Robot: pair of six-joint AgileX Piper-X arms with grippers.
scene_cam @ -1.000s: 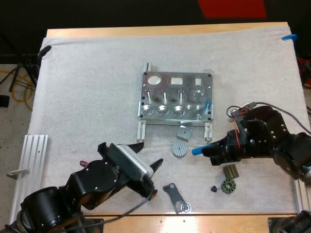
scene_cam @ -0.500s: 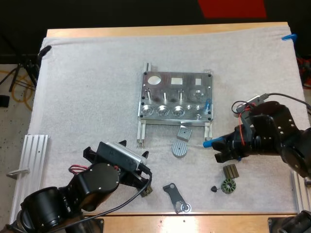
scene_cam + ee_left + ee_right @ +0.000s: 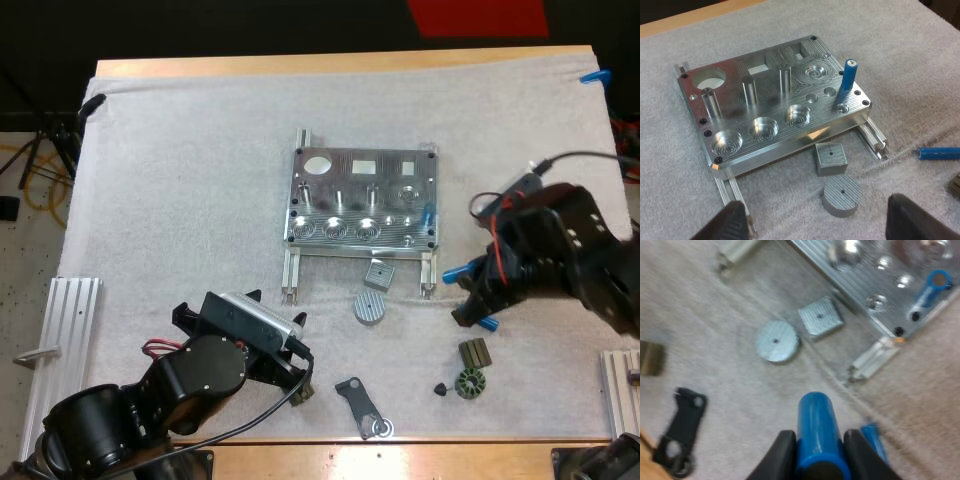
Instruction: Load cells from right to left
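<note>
— Where is the right gripper (image 3: 820,434)?

— Over the white mat (image 3: 180,180), at about 4 o'clock from the machined aluminium fixture plate (image 3: 362,200) and clear of it. Its two black fingers press a bright blue cylinder cell (image 3: 817,412) from both sides. In the high view the cell's free end points toward 9 o'clock, near the foot of the fixture's right rail.

— Is any cell in the plate?

— One. A second blue cylinder (image 3: 847,75) stands upright in a small hole by the plate's 4 o'clock corner. A third blue piece (image 3: 488,323) lies on the mat, just at 5 o'clock of the right gripper.

— And the left gripper (image 3: 812,222)?

— At 7 o'clock from the fixture, facing it. Its fingers are spread wide and hold nothing.

— What else lies loose?

— A small square aluminium block (image 3: 379,273) sits just off the plate at 6 o'clock. A round ribbed aluminium disc (image 3: 369,308) is just beside the block, at its 7 o'clock. A flat black bracket (image 3: 360,405) lies farther toward 6 o'clock, near the wooden bench (image 3: 300,65) edge. At 5 o'clock, an olive slotted block (image 3: 474,352) and a dark toothed ring (image 3: 469,383) sit close together.
</note>
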